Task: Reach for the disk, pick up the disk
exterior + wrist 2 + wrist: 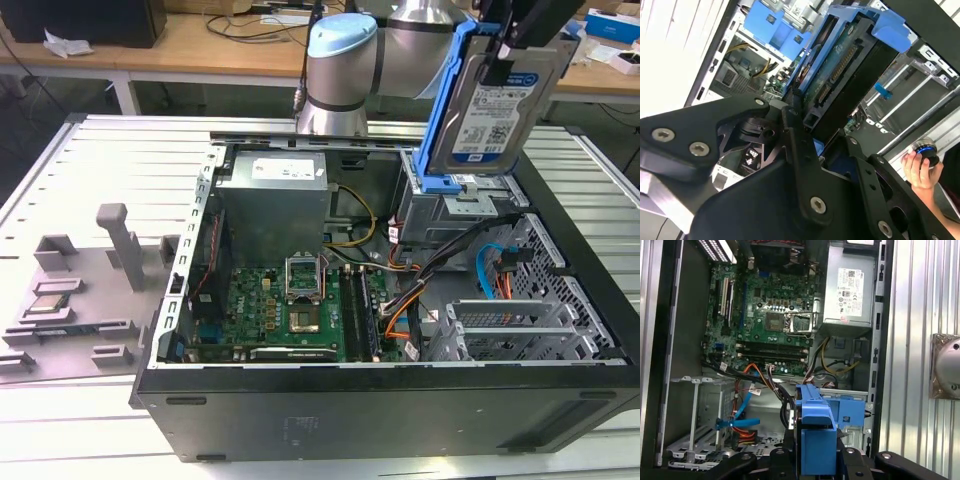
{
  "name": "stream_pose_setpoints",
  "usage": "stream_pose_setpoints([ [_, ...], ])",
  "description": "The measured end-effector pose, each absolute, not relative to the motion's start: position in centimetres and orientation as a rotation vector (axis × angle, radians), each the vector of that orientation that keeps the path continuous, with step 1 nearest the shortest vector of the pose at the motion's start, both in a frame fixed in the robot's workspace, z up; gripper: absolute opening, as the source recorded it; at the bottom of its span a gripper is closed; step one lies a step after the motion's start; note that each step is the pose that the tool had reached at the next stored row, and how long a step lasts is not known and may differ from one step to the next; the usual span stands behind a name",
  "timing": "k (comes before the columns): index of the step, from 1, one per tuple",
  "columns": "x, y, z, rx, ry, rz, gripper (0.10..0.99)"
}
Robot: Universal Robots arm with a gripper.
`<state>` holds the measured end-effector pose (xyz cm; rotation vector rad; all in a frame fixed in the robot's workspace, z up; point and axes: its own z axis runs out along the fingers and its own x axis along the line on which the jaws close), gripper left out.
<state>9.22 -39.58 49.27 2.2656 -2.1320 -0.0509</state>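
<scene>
The robot's black hand [517, 45] is clenched on the top edge of the disk [490, 100], which hangs upright and slightly tilted above the far corner of the open computer case [380, 400] on the exterior view's right. The disk is a flat silver metal slab with a white-and-blue label, framed by a blue plastic bracket. Its lower edge sits just above the grey drive bay [470, 205], with open air on both sides.

In the second wrist view the hand's dark linkage fingers [800, 135] press against the disk's green circuit side.

Inside the case, room is tight. A plain silver power supply box [275, 195] fills part of the far wall and the green motherboard [290, 310] covers the floor. Orange and blue cables [495, 270] loop beside a perforated metal card cage [540, 300].

The case stands on a ribbed metal counter [110, 170]. A grey moulded fixture [90, 290] lies close beside it on the exterior view's left.

At the edge of the second wrist view, a person's fingers [914, 167] curl round a small round knob [924, 148].
</scene>
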Motion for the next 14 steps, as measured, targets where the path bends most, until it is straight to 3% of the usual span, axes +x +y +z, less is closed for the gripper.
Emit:
stream_pose_setpoints([
  [14,9.2,-42.7,49.3,2.266,-2.132,-0.051,0.369],
])
